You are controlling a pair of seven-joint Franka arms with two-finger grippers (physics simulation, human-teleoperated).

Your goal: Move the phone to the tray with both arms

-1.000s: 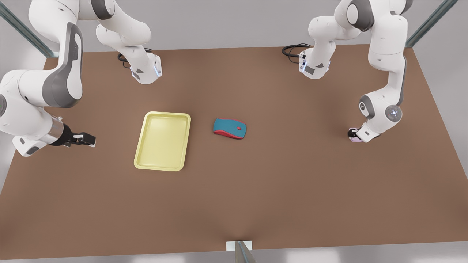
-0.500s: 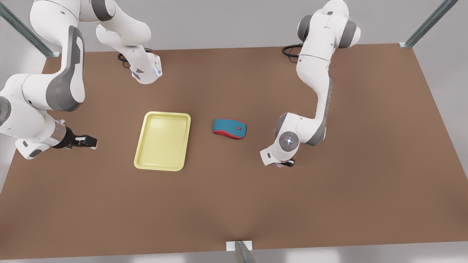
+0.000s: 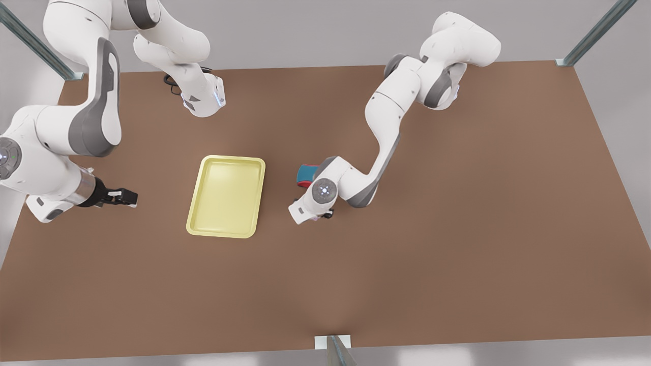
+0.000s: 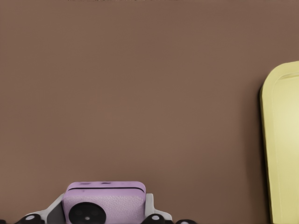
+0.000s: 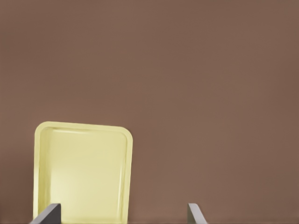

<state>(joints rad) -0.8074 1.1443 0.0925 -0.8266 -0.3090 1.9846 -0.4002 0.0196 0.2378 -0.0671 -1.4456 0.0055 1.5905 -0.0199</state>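
Observation:
The pale pink phone (image 4: 105, 201), one round black lens showing, sits between the fingers of my left gripper (image 4: 105, 215), which is shut on it. In the front view this gripper (image 3: 319, 215) hangs low over the table just to the right of the pale yellow tray (image 3: 226, 196), with a sliver of the phone (image 3: 317, 218) showing under the wrist. The tray's rim (image 4: 280, 140) lies a short way to one side of the held phone. My right gripper (image 3: 124, 197) waits open to the left of the tray, its fingers (image 5: 47, 215) wide apart and facing the tray (image 5: 81, 168).
A teal-and-red mouse (image 3: 306, 173) lies behind the left arm's wrist, partly hidden by it. Both arm bases (image 3: 203, 99) stand at the table's far edge. Bare brown tabletop (image 3: 457, 244) spreads across the front view's right and near side.
My left arm has swung across the table from the front view's far right to beside the tray, carrying the phone. The right gripper has barely shifted.

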